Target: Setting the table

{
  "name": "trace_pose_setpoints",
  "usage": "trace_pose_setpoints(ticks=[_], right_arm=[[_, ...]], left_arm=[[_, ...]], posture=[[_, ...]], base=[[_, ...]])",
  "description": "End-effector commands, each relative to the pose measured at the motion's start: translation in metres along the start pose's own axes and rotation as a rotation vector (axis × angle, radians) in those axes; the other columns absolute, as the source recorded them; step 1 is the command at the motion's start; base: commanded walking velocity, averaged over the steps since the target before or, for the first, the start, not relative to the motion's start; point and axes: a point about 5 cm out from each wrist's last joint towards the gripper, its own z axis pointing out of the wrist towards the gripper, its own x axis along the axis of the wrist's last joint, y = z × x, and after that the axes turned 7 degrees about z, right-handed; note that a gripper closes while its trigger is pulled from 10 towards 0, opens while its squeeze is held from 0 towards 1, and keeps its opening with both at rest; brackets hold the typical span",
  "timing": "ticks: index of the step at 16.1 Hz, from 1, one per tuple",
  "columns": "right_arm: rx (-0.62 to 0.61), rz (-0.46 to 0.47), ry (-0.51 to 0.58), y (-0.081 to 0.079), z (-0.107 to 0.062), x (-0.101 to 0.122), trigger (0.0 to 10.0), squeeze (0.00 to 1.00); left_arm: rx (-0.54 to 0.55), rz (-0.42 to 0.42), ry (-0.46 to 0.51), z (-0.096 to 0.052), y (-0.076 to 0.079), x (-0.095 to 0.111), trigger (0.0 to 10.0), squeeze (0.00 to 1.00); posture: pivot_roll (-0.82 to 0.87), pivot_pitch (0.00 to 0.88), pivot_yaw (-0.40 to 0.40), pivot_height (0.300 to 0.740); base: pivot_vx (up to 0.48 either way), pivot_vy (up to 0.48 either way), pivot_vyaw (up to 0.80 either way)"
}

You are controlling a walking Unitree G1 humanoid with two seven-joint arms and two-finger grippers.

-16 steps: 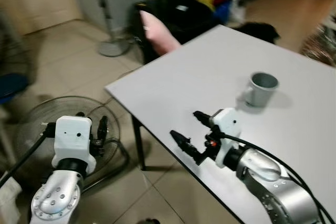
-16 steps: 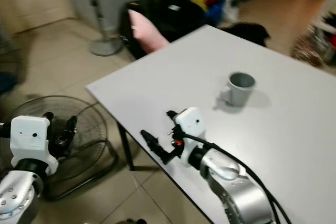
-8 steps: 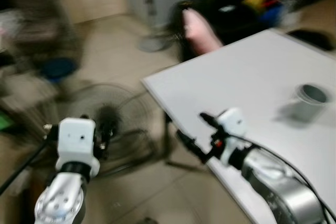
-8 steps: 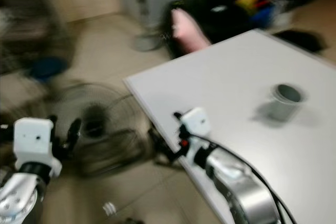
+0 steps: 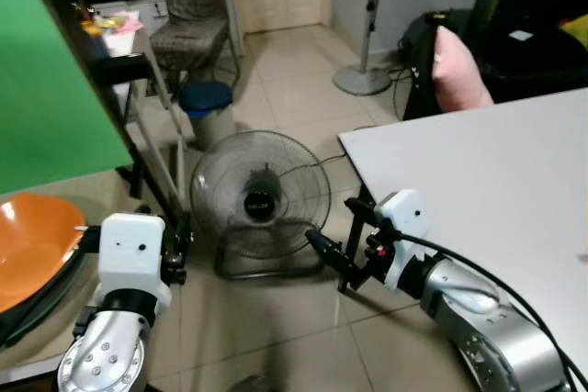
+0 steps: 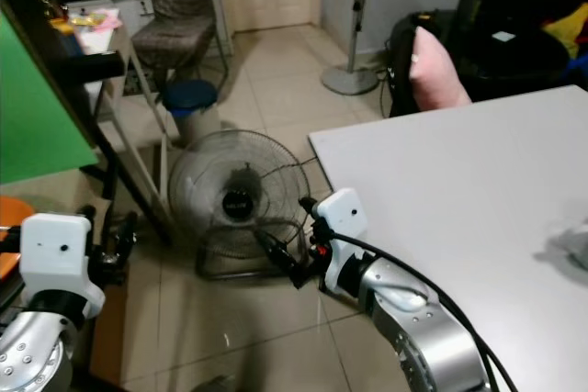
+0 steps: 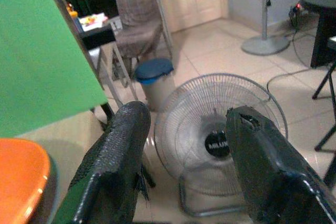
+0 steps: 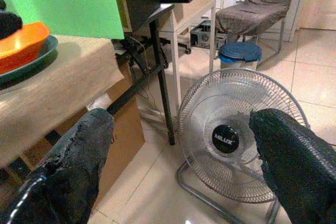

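Observation:
An orange bowl [image 5: 28, 243] rests on a dark green plate [image 8: 32, 59] on a wooden counter at my far left. The white table [image 5: 478, 162] lies to my right, and a grey cup [image 6: 581, 247] just shows at the picture's edge. My right gripper [image 5: 336, 231] hangs open over the floor just off the table's near corner, nothing between its fingers [image 8: 89, 135]. Lower on the left, my left gripper [image 7: 186, 114] is open and empty too, beside the counter. Both point toward a floor fan.
A round floor fan [image 5: 260, 197] stands on the tiles straight ahead. Behind it are a blue-lidded bin [image 5: 207, 100], a chair [image 5: 195, 29] and a small desk [image 5: 119, 48]. A green screen [image 5: 50, 89] rises on the left. A pink cushion [image 5: 457, 66] leans by the table's far side.
The camera has swung left: the table and cup slid to the right edge, and the counter and orange bowl came into view. Both grippers stay open.

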Motion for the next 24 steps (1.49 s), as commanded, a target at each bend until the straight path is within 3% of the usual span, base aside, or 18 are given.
trace_pose_setpoints(ticks=[1,7,21,24], right_arm=[[0.026,-0.002,0.014,-0.003,0.003,0.003,10.0,0.0],[-0.029,0.043,0.046,0.0,0.0,0.002,10.0,0.0],[-0.079,0.073,0.078,0.006,0.0,0.005,10.0,0.0],[-0.084,0.088,0.085,0.006,-0.002,0.006,10.0,0.0]], left_arm=[[0.022,0.026,-0.009,-0.001,-0.004,-0.002,10.0,0.0],[-0.007,0.04,0.05,0.0,-0.003,0.005,10.0,0.0],[-0.044,0.079,0.098,0.003,-0.002,0.018,10.0,0.0],[-0.057,0.091,0.115,0.004,-0.002,0.022,10.0,0.0]], posture=[[0.04,0.017,0.018,0.74],[0.04,0.018,0.03,0.74],[0.04,0.021,0.031,0.74],[0.04,0.025,0.024,0.74]], base=[[0.0,0.0,0.8],[0.0,0.041,0.8],[0.0,0.394,0.0],[0.0,0.405,-0.78]])
